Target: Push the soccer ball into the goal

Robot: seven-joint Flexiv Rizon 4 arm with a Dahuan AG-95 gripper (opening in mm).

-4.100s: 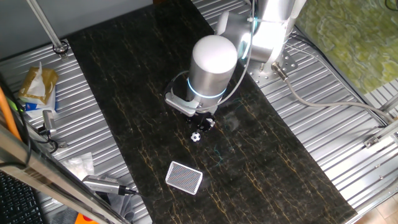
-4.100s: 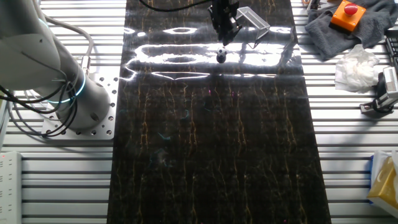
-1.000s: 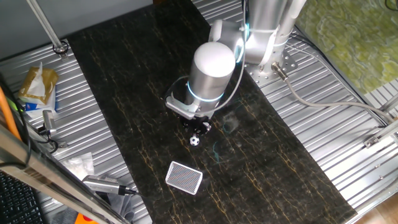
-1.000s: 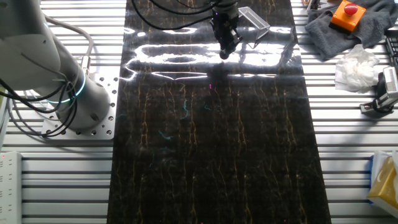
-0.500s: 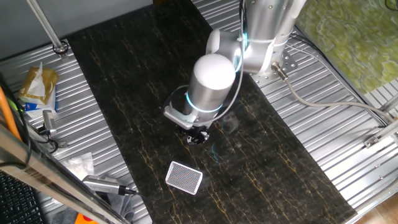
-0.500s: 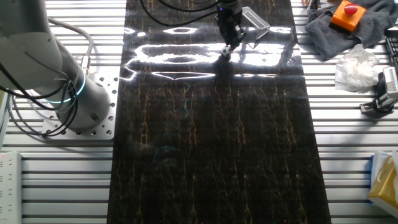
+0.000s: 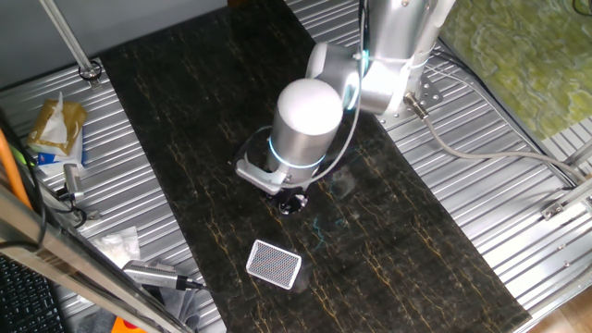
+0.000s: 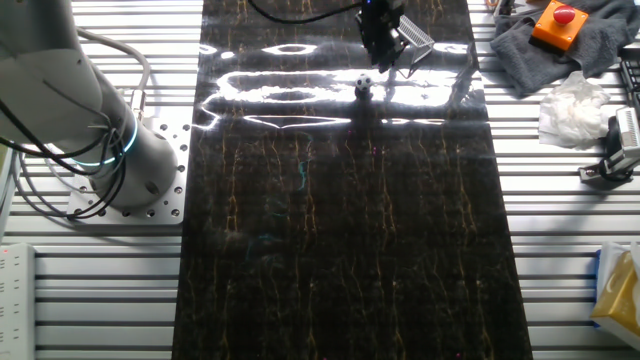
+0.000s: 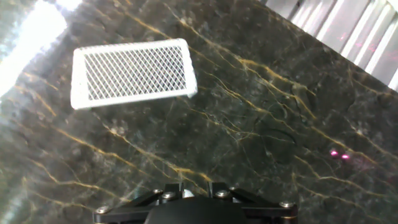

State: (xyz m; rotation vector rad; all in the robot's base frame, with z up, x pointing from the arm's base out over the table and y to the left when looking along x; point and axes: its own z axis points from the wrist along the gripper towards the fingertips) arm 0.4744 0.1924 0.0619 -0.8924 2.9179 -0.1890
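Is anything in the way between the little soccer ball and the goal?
No other object is. In the other fixed view, only the gripper itself sits between the soccer ball and the goal. It is raised above the table. In the hand view, only bare dark tabletop lies in front of the goal.

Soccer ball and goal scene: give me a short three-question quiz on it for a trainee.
1. True or false: the small black-and-white soccer ball already lies inside the white-rimmed rectangular mesh goal.
2. In the hand view, where does the goal appear? A: upper left. B: lower right. C: not at all.
3. What does the ball rest on?

Key: 1. False, it sits apart from the goal. 2. A. 3. The dark gold-veined tabletop.
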